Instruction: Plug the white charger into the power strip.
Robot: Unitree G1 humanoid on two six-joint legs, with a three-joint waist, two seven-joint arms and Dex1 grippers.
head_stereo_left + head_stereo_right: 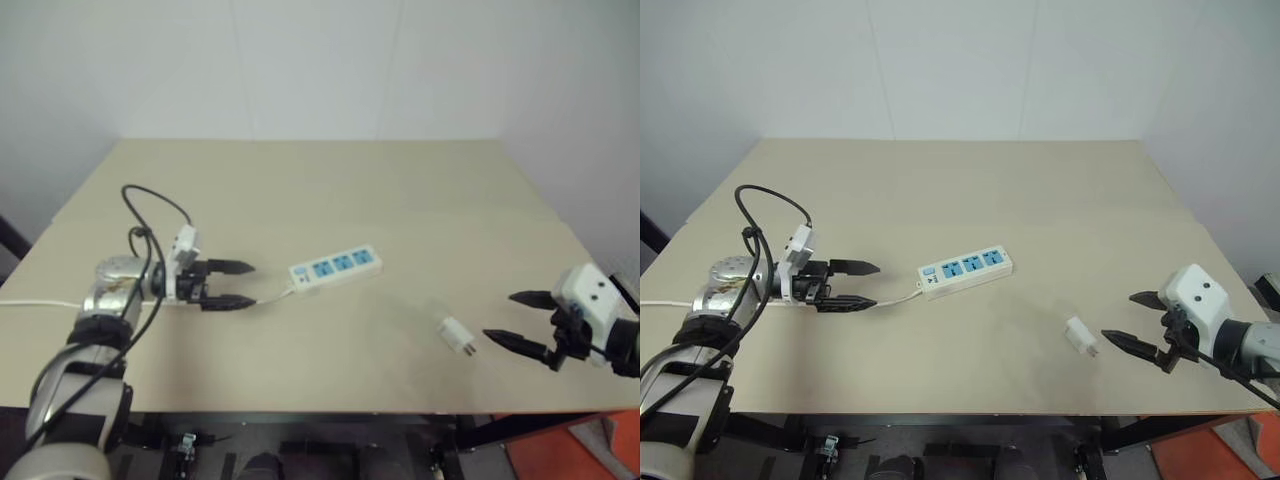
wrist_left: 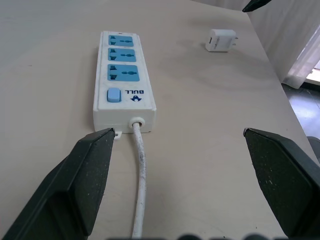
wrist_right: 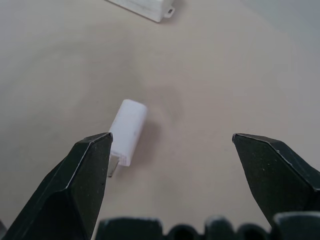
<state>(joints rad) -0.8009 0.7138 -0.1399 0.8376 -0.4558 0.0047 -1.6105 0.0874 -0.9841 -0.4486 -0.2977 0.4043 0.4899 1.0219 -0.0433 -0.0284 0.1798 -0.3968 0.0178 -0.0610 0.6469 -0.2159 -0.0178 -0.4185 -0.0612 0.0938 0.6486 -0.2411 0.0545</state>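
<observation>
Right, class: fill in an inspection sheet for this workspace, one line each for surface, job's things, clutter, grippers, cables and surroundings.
Surface: beige table, flat and bare apart from the job's things.
Job's things: power strip lying flat, three blue sockets free; white charger lying loose on its side, unplugged, apart from the strip.
Clutter: nothing seen.
Grippers: left gripper open, at the strip's cord end; right gripper open, beside the charger, not touching it.
Cables: strip's white cord runs toward the left gripper; black cable loops over the left arm.
Surroundings: plain white walls.
</observation>
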